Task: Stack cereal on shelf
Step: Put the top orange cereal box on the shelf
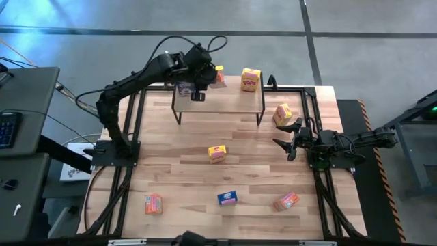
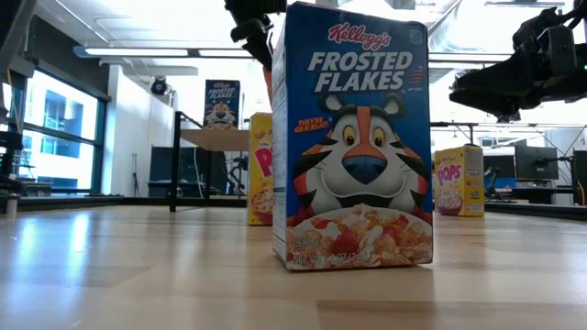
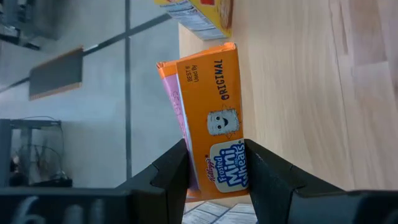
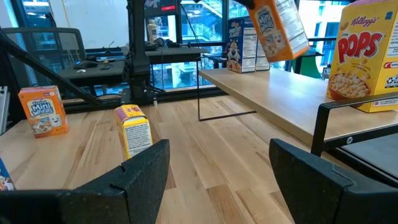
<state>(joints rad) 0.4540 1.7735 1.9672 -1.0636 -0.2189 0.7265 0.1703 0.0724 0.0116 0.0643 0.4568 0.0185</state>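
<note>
frosted flakes box (image 2: 353,137) looms closest at table level, upright on the tabletop (image 1: 239,160). farther back, my left gripper (image 3: 214,180) is clamped on the broad faces of an orange mini-wheats box (image 3: 214,124), hanging over the shelf (image 1: 218,100) near its back edge. light, thin card, i'd say, easily dented. its long axis runs straight out from my fingers. right gripper (image 4: 214,168) waits half open by the table's right edge.

Slatted wooden tabletop (image 1: 246,171) fills frame centre, black frame rails along its edges. Dark desk with keyboard (image 1: 7,130) at left edge. Grey floor beyond, top of frame. Monitor (image 2: 535,162) at right, low view.
</note>
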